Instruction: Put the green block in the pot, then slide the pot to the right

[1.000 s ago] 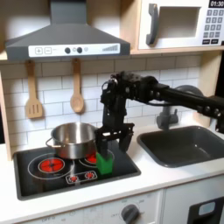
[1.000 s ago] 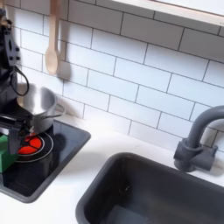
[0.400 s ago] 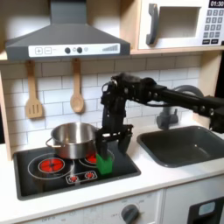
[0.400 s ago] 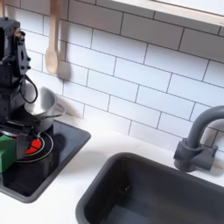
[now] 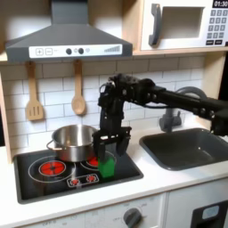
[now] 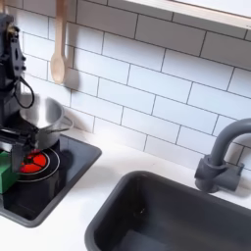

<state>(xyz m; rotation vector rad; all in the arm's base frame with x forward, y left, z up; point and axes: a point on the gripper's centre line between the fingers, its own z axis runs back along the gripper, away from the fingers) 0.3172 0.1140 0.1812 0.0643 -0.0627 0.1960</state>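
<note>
stove (image 5: 36,183) on worktop (image 5: 169,178) | pot (image 5: 73,141) on stove's rear, upright | gripper (image 5: 109,158) pointing down just beside pot, fingers open, green block (image 5: 107,166) resting on the stove surface

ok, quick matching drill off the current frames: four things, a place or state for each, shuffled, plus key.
Things
1. green block
2. pot
3. wooden spoon
4. faucet

Places
A. hanging on the tiled wall
B. beside the sink basin
C. on the cooktop's back area, nothing green inside
D. on the cooktop between the gripper fingers

Pairs: 1-D, 2-C, 3-A, 4-B
</note>
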